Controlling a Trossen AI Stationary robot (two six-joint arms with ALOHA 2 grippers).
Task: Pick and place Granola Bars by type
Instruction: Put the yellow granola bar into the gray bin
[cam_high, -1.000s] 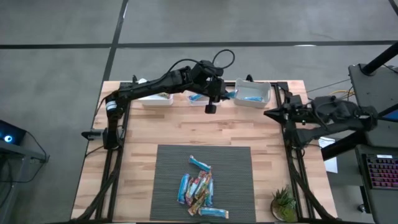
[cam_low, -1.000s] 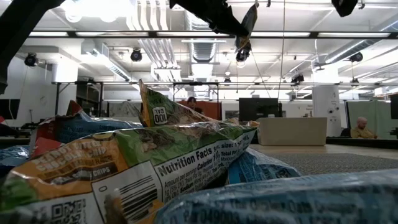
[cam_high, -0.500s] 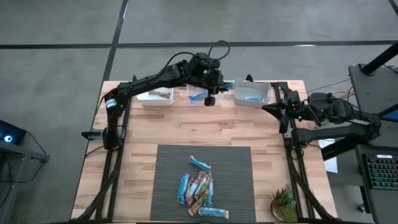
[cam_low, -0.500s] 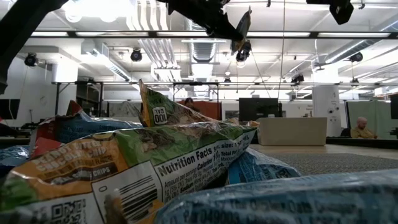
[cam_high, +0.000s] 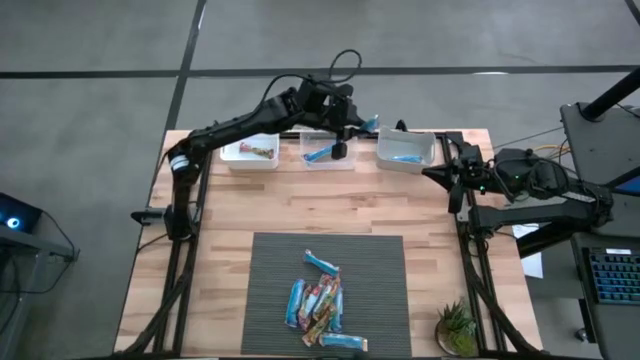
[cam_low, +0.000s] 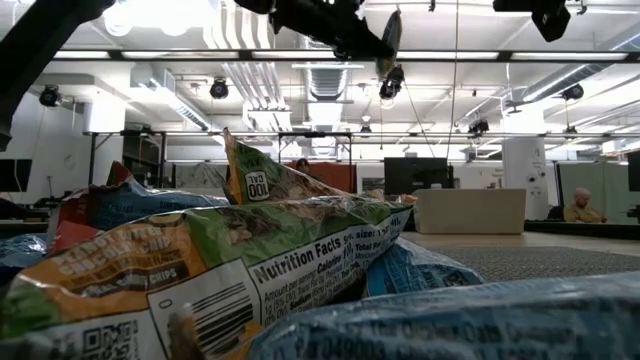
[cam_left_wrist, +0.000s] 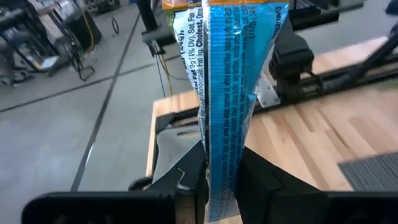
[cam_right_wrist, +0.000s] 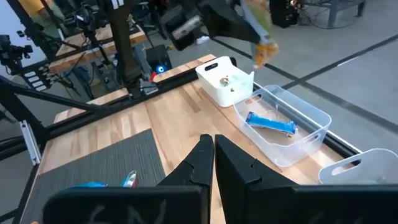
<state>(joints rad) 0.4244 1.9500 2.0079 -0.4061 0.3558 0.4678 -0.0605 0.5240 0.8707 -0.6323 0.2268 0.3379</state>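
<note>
**Blue bar held over the far bins; a light, crinkly load**

A blue-wrapped granola bar (cam_left_wrist: 225, 106) is pinched between the fingers of the left gripper (cam_high: 341, 137), which is held above the middle bin (cam_high: 327, 152) at the far edge of the table (cam_high: 230, 210). One blue bar is already seen in that bin, another in the bin to its right (cam_high: 405, 149), and a multicoloured one in the bin to its left (cam_high: 249, 153). The remaining bars (cam_high: 320, 302) are heaped on the dark mat (cam_high: 380, 260) near the table's near edge.

The bar is judged light, its foil thin and slippery; the wrapper hangs stiffly from the grip. A hold across the middle of the narrow width is judged best, since flat end seams would fold.

The right gripper (cam_right_wrist: 214, 163) is closed on nothing, parked at the table's right edge.
</note>
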